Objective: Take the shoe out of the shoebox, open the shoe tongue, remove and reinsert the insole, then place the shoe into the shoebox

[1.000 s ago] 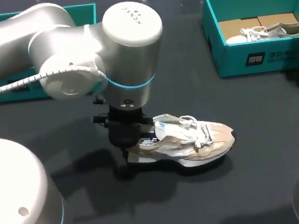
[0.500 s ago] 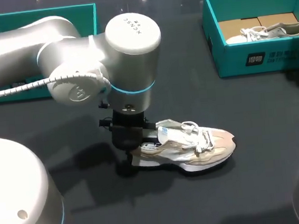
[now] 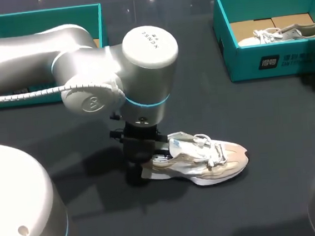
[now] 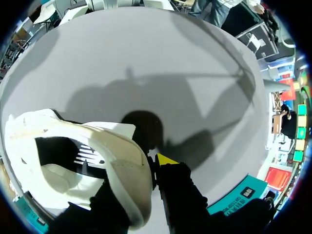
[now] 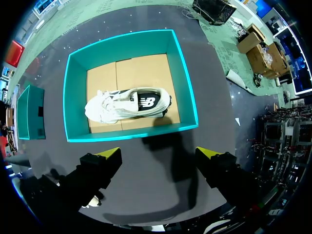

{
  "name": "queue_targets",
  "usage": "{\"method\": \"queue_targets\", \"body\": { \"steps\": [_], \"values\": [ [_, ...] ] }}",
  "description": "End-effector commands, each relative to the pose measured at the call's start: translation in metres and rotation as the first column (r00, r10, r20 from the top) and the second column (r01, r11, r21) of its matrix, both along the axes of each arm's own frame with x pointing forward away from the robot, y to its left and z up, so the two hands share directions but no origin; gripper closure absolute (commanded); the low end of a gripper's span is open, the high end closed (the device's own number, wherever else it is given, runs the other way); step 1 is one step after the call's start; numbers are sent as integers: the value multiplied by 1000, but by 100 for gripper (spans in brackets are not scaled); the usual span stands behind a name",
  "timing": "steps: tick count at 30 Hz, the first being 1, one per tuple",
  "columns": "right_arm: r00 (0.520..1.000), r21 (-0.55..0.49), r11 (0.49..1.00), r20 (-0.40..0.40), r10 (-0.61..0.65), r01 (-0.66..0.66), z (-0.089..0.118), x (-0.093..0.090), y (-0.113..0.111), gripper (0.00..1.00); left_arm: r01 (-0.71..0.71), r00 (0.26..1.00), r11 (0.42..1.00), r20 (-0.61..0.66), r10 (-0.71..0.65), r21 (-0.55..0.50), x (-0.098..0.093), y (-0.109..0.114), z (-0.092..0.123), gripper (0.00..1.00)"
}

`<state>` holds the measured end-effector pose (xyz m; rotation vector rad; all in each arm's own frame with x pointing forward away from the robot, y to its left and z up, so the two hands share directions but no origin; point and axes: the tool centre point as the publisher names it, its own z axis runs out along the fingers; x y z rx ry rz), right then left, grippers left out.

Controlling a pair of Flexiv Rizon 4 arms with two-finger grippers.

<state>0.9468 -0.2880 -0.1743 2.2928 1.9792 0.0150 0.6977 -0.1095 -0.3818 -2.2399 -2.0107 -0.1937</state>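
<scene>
A beige and white shoe [image 3: 203,161] lies on its sole on the dark table, toe pointing right. My left gripper [image 3: 145,159] comes down on its heel. In the left wrist view the heel collar [image 4: 129,161] stands between the fingers, one yellow tip [image 4: 165,159] outside and the other finger inside the shoe, so my left gripper [image 4: 148,168] is shut on the heel. The teal shoebox [image 3: 242,65] at the back right holds a second shoe [image 3: 283,32]. My right gripper [image 5: 160,156] hangs open high above that shoebox [image 5: 131,132], nothing between its fingers.
Another teal box [image 3: 42,18] stands at the back left, partly behind my left arm. The shoe in the right box [image 5: 126,105] lies on brown cardboard. Dark table surface stretches between the boxes and in front of the shoe.
My left arm has moved mainly down, carrying the shoe's heel with it. The shoe now lies a little lower. The right gripper is unchanged.
</scene>
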Motion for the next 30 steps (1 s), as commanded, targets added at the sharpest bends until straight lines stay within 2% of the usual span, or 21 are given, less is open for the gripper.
{"method": "queue_targets", "body": {
  "steps": [1, 16, 30],
  "values": [
    [1000, -1, 1000, 1, -1, 1, 0, 0, 0, 0, 6, 1000, 1000, -7, -6, 0, 4, -2, -10, 100],
    [1000, -1, 1000, 1, -1, 1, 0, 0, 0, 0, -7, 1000, 1000, -31, 7, 7, 7, -3, -14, 100],
    [1000, -1, 1000, 1, -1, 1, 0, 0, 0, 0, -54, 997, 998, -62, 55, 12, 1, -5, -15, 100]
  ]
}}
